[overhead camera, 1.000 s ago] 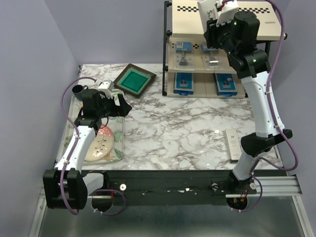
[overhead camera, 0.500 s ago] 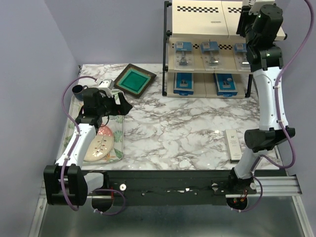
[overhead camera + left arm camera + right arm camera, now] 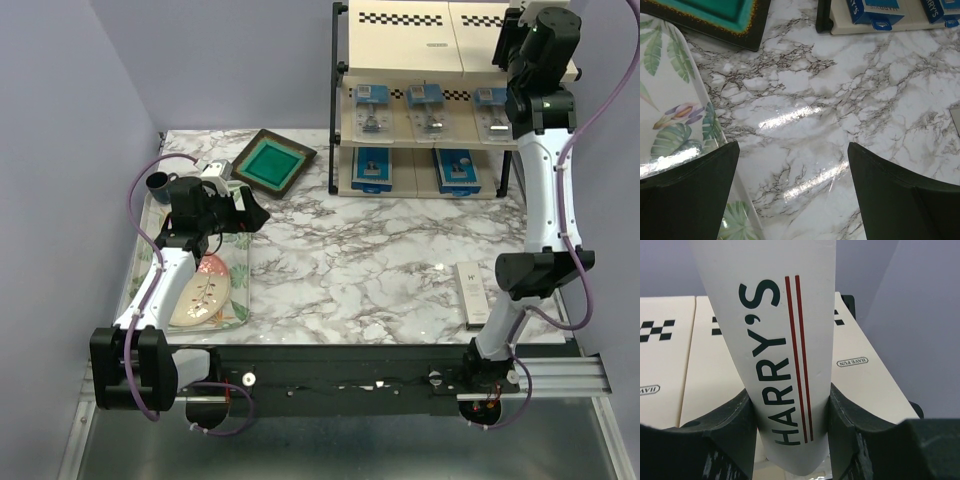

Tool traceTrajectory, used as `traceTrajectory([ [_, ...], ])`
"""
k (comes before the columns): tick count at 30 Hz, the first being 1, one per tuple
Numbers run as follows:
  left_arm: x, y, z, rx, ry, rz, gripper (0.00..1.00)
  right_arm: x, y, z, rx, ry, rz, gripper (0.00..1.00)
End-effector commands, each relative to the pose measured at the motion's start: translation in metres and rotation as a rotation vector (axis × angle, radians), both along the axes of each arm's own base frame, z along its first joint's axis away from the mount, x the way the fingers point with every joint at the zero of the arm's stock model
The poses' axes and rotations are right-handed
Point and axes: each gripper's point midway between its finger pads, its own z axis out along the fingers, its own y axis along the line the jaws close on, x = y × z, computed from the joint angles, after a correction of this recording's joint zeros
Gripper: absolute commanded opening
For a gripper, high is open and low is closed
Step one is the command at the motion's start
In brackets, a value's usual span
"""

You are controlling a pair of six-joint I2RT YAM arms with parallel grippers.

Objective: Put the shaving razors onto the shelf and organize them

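Razor box, long, white and lettered "HARRY'S", is pinched in the right gripper above the right end of the black-framed, beige-boarded three-tier shelf, while the left gripper hangs spread wide over the white marble tabletop.

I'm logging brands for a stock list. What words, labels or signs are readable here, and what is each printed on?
"HARRY'S", beside two red stripes: long white box in the right wrist view.
"HAVE FUN", upside down: top board of the shelf.
"HARRY'S", upside down, partly cut off: blue box on the shelf's bottom board.
Too small to read: cards of the blister packs; mark on the white box on the table.
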Motion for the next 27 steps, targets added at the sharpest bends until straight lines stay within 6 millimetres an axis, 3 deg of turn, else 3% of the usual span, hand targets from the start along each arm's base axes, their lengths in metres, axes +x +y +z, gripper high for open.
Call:
traceTrajectory([
  [1, -0.001, -0.004, 0.001, -0.006, -0.01, -0.021, 0.98, 0.014, -0.008, 0.003, 0.022, -0.038, -0.022, 0.45],
  [4, -0.003, -0.003, 0.0, -0.003, -0.009, -0.02, 0.98, 0.019, -0.007, -0.004, 0.025, -0.027, -0.02, 0.52],
  [11, -0.006, -0.003, -0.002, 0.001, -0.003, -0.02, 0.98, 0.023, -0.01, -0.003, 0.025, -0.038, -0.028, 0.8],
  [15, -0.005, -0.003, -0.002, 0.0, -0.004, -0.021, 0.98, 0.023, -0.012, -0.002, 0.024, -0.043, -0.033, 0.86],
  [27, -0.007, -0.003, -0.002, -0.001, -0.008, -0.019, 0.98, 0.026, -0.018, -0.002, 0.018, -0.05, -0.036, 0.86],
])
